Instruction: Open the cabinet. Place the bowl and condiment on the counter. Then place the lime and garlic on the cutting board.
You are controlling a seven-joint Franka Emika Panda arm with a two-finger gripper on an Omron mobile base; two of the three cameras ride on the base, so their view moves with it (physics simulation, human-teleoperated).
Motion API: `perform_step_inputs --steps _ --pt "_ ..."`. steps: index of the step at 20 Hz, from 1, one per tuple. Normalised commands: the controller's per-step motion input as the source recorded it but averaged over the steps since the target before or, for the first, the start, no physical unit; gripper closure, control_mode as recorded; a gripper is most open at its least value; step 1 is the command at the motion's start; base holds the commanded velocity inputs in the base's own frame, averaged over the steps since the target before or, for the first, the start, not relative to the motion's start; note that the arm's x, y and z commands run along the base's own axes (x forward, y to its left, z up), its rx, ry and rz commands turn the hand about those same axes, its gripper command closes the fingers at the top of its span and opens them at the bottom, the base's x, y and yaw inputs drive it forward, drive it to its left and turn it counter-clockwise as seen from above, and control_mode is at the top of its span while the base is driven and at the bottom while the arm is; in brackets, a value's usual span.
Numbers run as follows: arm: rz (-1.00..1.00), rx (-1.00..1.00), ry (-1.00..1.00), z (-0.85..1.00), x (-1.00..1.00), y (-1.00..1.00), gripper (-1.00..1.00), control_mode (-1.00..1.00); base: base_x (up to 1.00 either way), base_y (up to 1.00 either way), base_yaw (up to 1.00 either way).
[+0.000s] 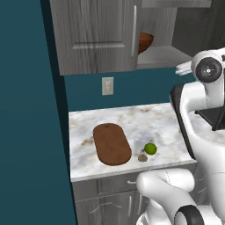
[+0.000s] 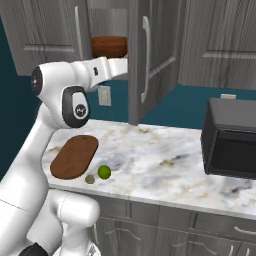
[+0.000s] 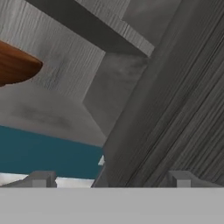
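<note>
counter (image 1: 132, 116): cutting board (image 1: 111, 143), lime (image 1: 150, 148), garlic (image 1: 143, 158) | shelf (image 1: 160, 55): bowl (image 1: 145, 41)

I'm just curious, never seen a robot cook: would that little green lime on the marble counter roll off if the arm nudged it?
Probably it would roll: the small bright green round lime looks ball-shaped and sits loose on the flat white marble counter. It lies near the front edge, so a forward push seems risky. The tiny tan garlic bulb beside it might block it.

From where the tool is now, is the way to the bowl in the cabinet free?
Probably yes. The cabinet door on that side stands swung out, the bowl sits uncovered on the shelf, and the open tool is beside the door edge, with nothing between it and the bowl.
</note>
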Motion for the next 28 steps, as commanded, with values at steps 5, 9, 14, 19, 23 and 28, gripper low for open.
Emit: perform_step_inputs --steps 5,9,14,19,23,28 --pt "-0.03 0.02 0.00 0.00 0.02 -0.63 -1.00 -1.00 0.00 0.00 0.00" --pt "-0.02 0.03 0.01 0.00 0.06 -0.58 -1.00 -1.00 0.00 0.00 0.00" --pt "-0.03 0.04 0.03 0.00 0.03 -0.42 -1.00 -1.00 0.00 0.00 0.00" --pt "0.00 0.03 0.03 -0.07 0.05 -0.46 -1.00 -1.00 0.00 0.00 0.00" --pt "0.00 0.02 0.00 -0.10 0.04 -0.42 -1.00 -1.00 0.00 0.00 0.00" --pt "0.00 0.02 0.00 -0.06 0.06 -0.31 -1.00 -1.00 0.00 0.00 0.00"
